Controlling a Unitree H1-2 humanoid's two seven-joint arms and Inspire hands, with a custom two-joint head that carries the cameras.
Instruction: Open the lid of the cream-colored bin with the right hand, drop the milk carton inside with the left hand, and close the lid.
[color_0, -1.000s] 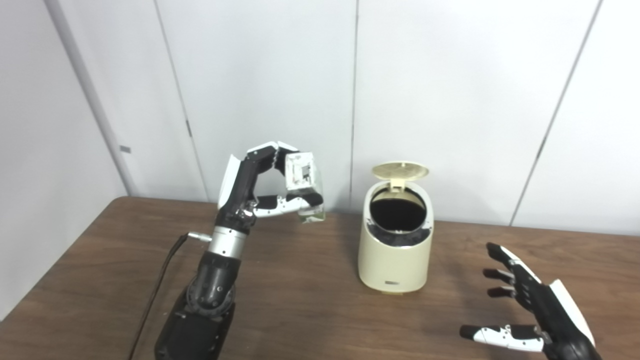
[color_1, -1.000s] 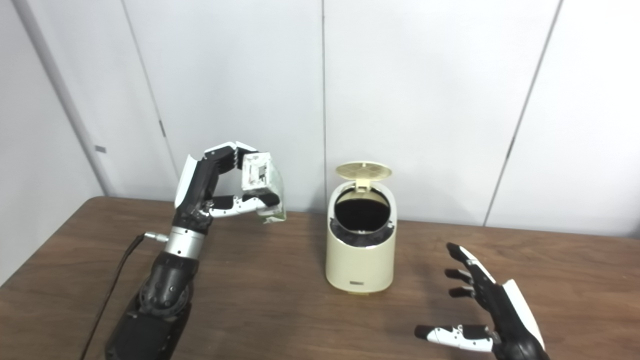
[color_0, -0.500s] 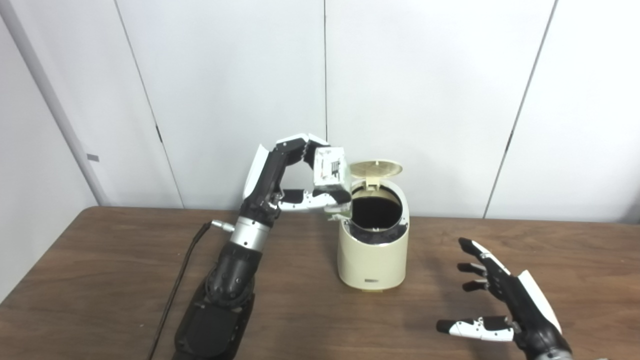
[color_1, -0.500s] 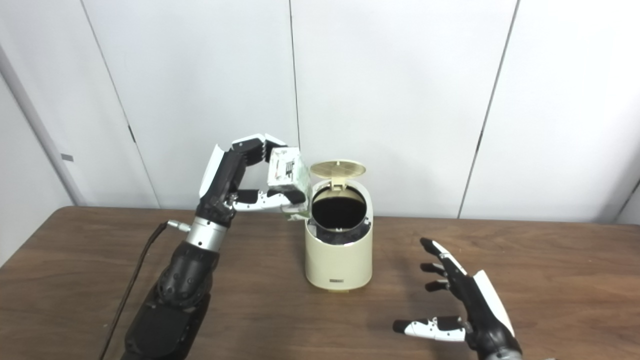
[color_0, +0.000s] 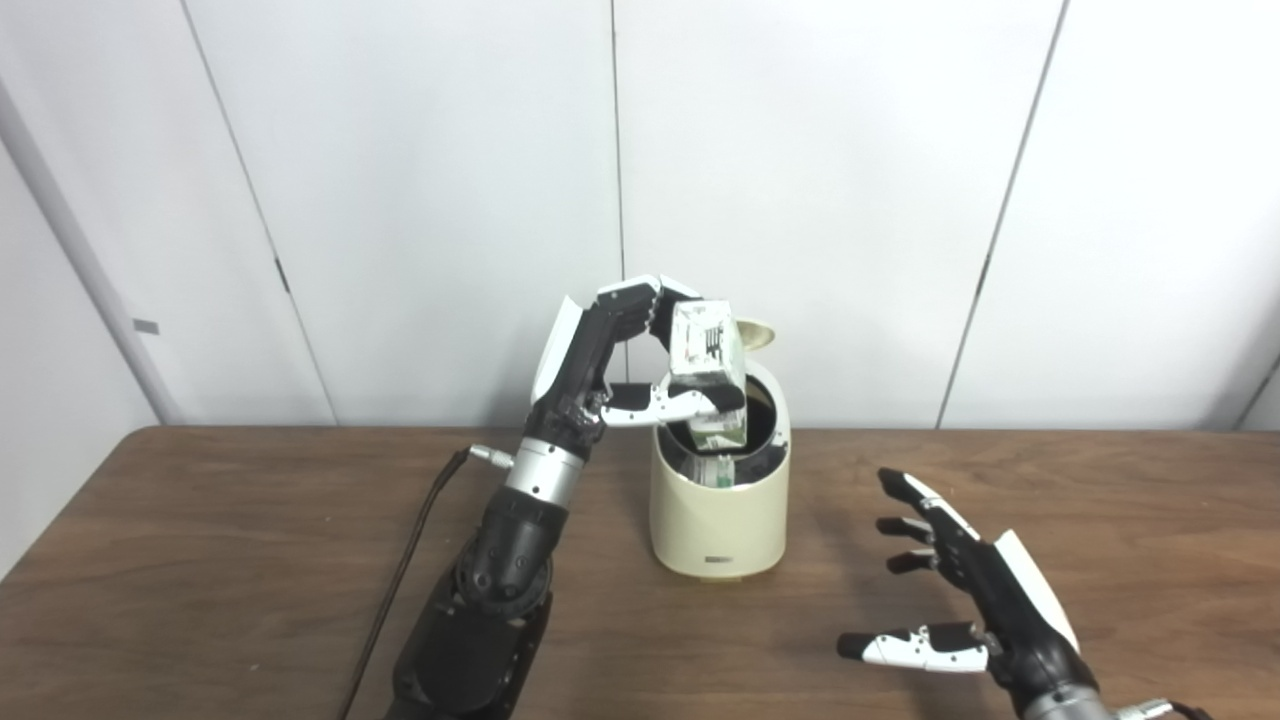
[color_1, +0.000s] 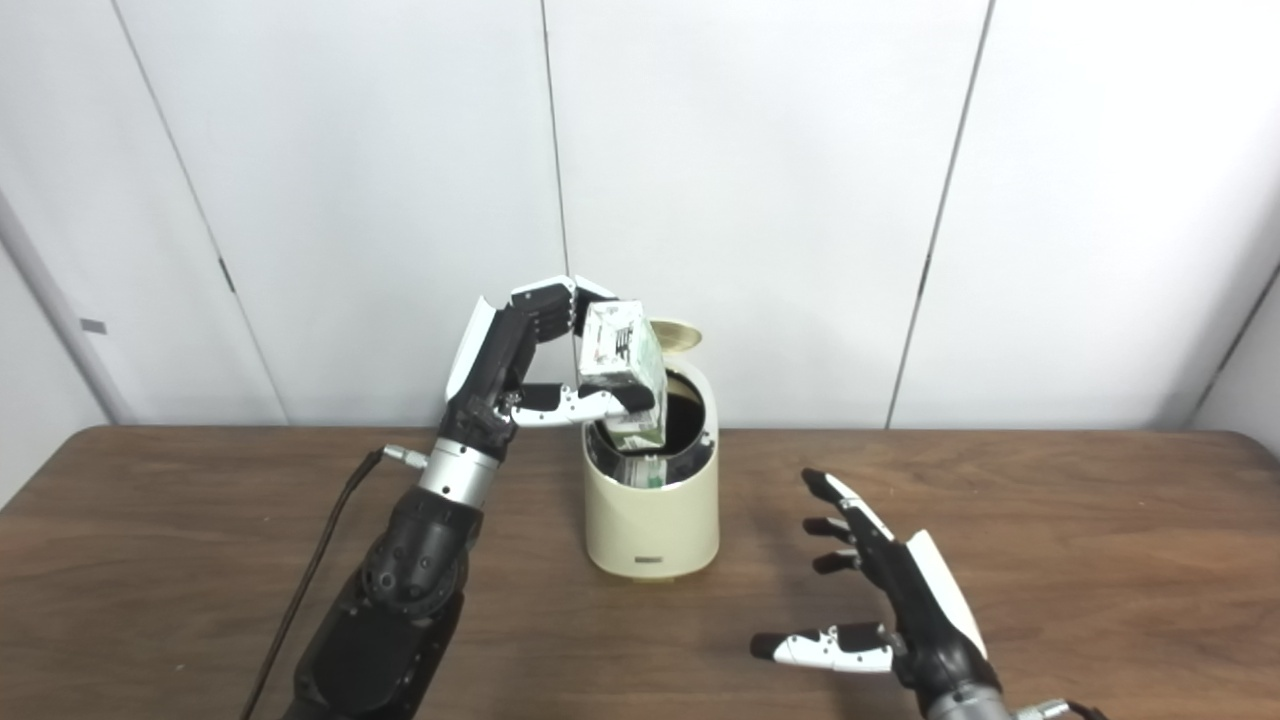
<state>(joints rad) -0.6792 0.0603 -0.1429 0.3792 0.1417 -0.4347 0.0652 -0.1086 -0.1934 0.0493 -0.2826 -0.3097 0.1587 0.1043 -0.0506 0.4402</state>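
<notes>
The cream-colored bin (color_0: 716, 510) stands upright on the brown table (color_0: 200, 560), its lid (color_0: 755, 333) raised at the back. My left hand (color_0: 625, 360) is shut on the white and green milk carton (color_0: 708, 375) and holds it upright over the bin's dark mouth, its lower end just inside the rim. My right hand (color_0: 975, 610) is open and empty, low over the table to the right of the bin. The same scene shows in the right eye view, with the carton (color_1: 625, 375) over the bin (color_1: 652, 515).
A black cable (color_0: 400, 580) runs along the table beside my left arm. White wall panels (color_0: 900, 200) stand right behind the bin. The table's left edge (color_0: 40, 545) is near.
My left hand has carried the milk carton to the right, from beside the bin to over its open mouth. The camera has also shifted. My right hand stays open near the table.
</notes>
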